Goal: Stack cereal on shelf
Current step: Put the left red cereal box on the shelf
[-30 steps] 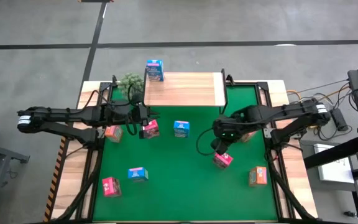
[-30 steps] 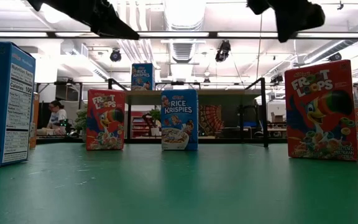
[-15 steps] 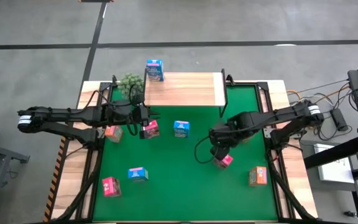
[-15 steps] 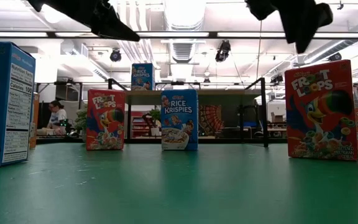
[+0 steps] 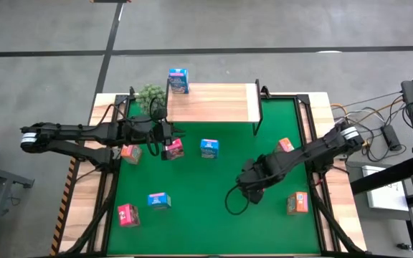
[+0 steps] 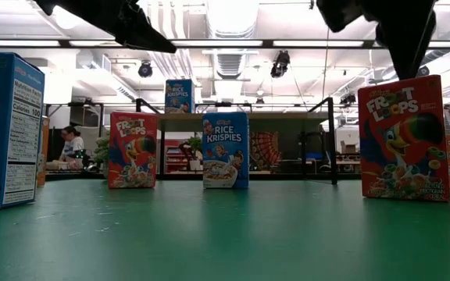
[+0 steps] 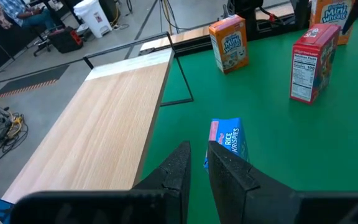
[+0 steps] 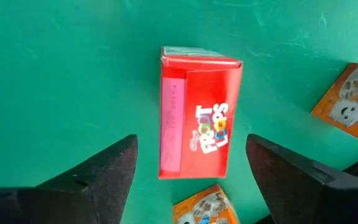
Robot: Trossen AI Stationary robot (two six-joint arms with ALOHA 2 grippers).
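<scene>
My right gripper point(image 5: 252, 182) hangs open right above a red Froot Loops cereal box point(image 8: 199, 121), which stands on the green mat with one wide finger point(image 8: 98, 177) on either side of it and nothing held. That box point(image 6: 403, 139) shows at the right of the low view, under the gripper point(image 6: 403, 35). My left gripper point(image 5: 168, 140) hovers shut and empty over a pink-red box point(image 5: 173, 149), short of a blue Rice Krispies box point(image 7: 229, 140). The wooden shelf point(image 5: 210, 102) at the back carries one blue box point(image 5: 178, 81) at its far left corner.
More cereal boxes stand on the mat: blue point(image 5: 209, 147), blue point(image 5: 159, 201), pink point(image 5: 127, 214), orange point(image 5: 297, 203) and orange point(image 5: 285, 145). A green plant point(image 5: 150, 95) sits by the shelf's left end. A person is seated far behind the table.
My right gripper has opened and moved toward the table's front, down over the Froot Loops box, now covering it from above. The left arm has not moved.
</scene>
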